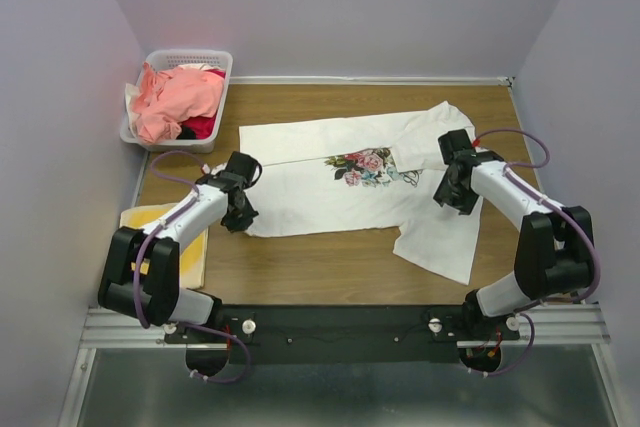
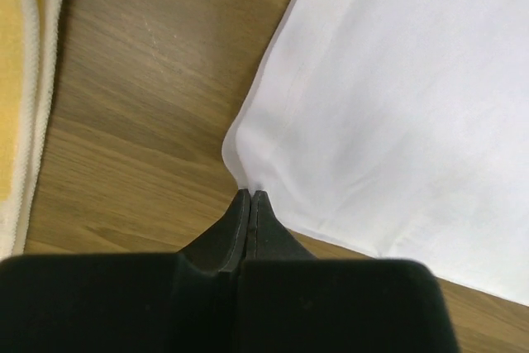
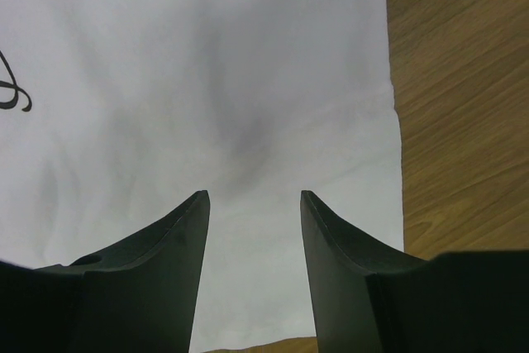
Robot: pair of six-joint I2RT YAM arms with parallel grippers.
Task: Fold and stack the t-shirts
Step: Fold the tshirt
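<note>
Even, diffuse light falls from above; the overhead view is bright and sharp throughout, its pale walls splaying outward toward the frame edges; the arms cast only short, soft shadows on the white t-shirt and the wooden table, which shows no glare; in the left wrist view the left gripper is near-black and featureless, while the wood grain is crisp; in the right wrist view a soft grey shadow lies on the cloth beyond the slightly blurred right gripper.
</note>
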